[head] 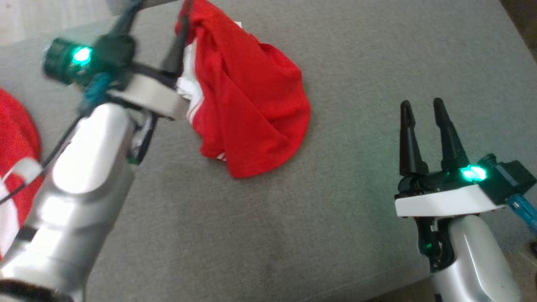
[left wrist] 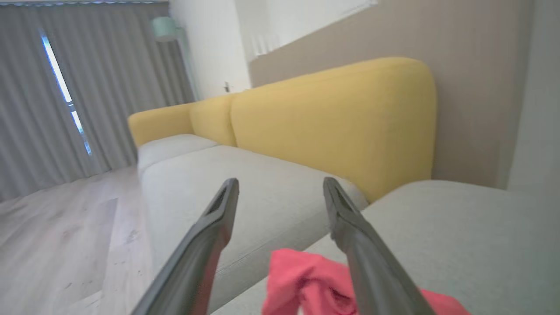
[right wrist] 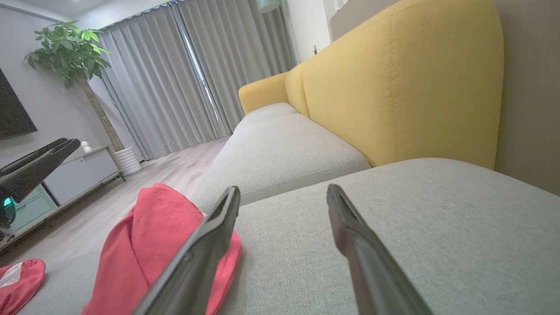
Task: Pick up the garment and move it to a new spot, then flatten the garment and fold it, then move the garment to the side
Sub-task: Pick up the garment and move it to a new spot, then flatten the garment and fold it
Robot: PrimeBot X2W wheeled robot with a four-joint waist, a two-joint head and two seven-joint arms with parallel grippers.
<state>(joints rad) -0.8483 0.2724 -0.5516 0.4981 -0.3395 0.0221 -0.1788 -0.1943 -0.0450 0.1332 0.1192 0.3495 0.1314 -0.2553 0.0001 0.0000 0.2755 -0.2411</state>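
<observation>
Left wrist view is showing the left hand point(left wrist: 281, 183) with its two fingers standing apart and nothing clamped between them. The red garment point(left wrist: 302, 280) is lying bunched just under them on the grey sofa seat point(left wrist: 459, 227), partly behind one finger.

Taking the garment as the landmark, the left hand is hanging at its left edge, touching or nearly so; I cannot tell which. The right hand point(head: 421, 104), fingers likewise parted and empty, is waiting well apart to the garment's right and nearer the robot. The heap's long axis is running away from the robot, slanting slightly rightward as it nears the robot, with white stripes point(head: 195, 111) peeking out on its left side.

So the left arm is much the nearer one, and flattening is probably calling for the right hand to travel across to the garment's right edge.

Head view is giving most of the heap's outline but blurring the left fingers, while the left wrist view is making their gap plain. Right wrist view is revealing how high the garment is mounding. A second red cloth point(head: 16, 138) is lying well left of the garment.
</observation>
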